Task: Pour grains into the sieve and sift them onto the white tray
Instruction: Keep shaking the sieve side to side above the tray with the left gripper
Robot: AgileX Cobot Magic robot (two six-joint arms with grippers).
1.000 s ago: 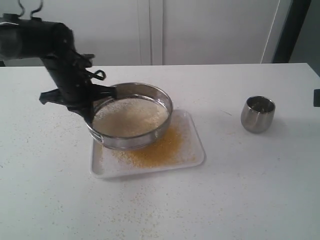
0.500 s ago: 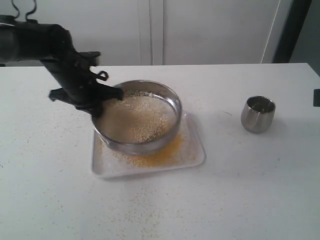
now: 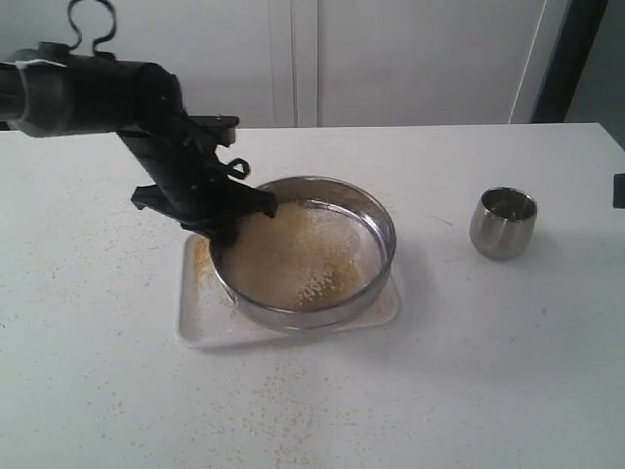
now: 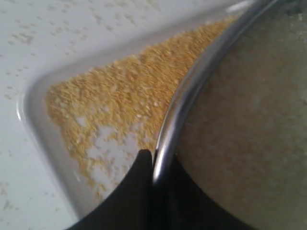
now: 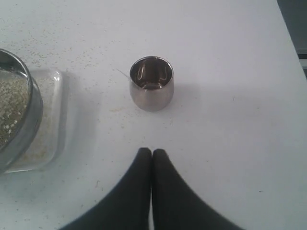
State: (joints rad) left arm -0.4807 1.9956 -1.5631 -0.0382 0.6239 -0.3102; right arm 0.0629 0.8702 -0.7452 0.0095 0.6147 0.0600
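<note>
Golden-yellow grains (image 4: 120,96) speckle the white tray (image 3: 193,315); sieve (image 3: 377,211) and cup (image 3: 502,234) are shiny silver.

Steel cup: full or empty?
Empty, as far as shows. The steel cup stands upright on the table, and the right wrist view looks down into bare, shiny steel walls with nothing heaped inside.

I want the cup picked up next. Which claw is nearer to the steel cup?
Right. The right claw hangs shut high up, some way from the steel cup; the left claw grips the sieve rim, farther away.
</note>
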